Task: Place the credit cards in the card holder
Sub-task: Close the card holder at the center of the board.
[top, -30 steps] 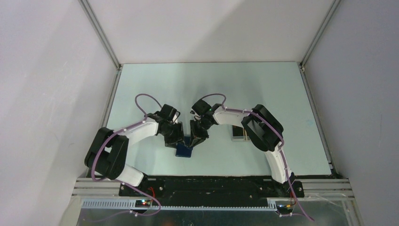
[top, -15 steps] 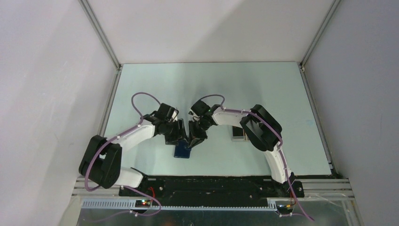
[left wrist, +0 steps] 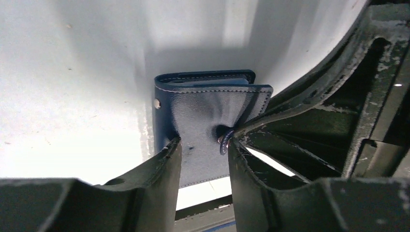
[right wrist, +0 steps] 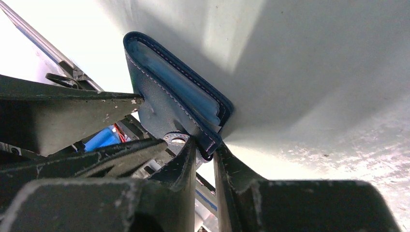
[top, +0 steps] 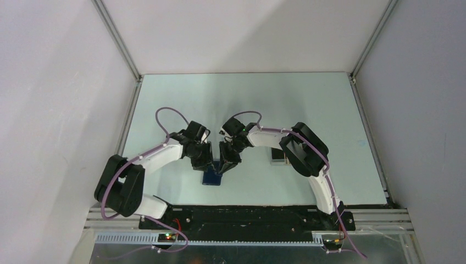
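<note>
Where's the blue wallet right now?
The card holder is near the middle of the table's front edge in the top view, between the left gripper and the right gripper, which pinches it.

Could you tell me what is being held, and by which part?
The right gripper pinches the navy-blue leather card holder by its cover's edge, beside the snap; the left gripper, open, holds nothing.
</note>
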Motion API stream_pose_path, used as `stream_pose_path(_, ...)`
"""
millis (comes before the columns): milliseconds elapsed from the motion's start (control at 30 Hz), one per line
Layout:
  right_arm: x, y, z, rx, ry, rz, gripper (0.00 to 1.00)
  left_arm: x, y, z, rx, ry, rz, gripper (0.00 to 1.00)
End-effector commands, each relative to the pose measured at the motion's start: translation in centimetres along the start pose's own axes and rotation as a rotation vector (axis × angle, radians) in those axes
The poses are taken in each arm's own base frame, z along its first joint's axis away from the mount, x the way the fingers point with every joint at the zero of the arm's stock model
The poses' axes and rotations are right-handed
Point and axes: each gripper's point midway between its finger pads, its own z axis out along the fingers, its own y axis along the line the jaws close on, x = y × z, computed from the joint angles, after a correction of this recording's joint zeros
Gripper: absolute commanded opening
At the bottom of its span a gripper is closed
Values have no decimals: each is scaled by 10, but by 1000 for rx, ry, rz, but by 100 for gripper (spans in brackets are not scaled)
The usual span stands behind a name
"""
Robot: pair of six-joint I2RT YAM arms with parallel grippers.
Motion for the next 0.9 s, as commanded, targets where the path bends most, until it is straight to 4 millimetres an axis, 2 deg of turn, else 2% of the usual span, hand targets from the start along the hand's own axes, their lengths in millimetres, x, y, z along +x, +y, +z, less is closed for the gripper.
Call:
stream_pose_path(0, 30, -75, 38, 257, 65, 33, 20, -9, 4, -6, -49, -30, 33, 44)
stream_pose_path(133, 30, -75, 39, 256, 66, 32, 20, -5, 3, 1, -51, 4, 35, 42)
stream_pose_path(400, 30, -76, 40, 251, 72, 36, 20, -10, -15, -3, -2, 3, 57, 42)
stream_pose_path(867, 31, -76, 41, 248, 79, 40, 20, 5, -9, 20, -90, 67, 76, 27)
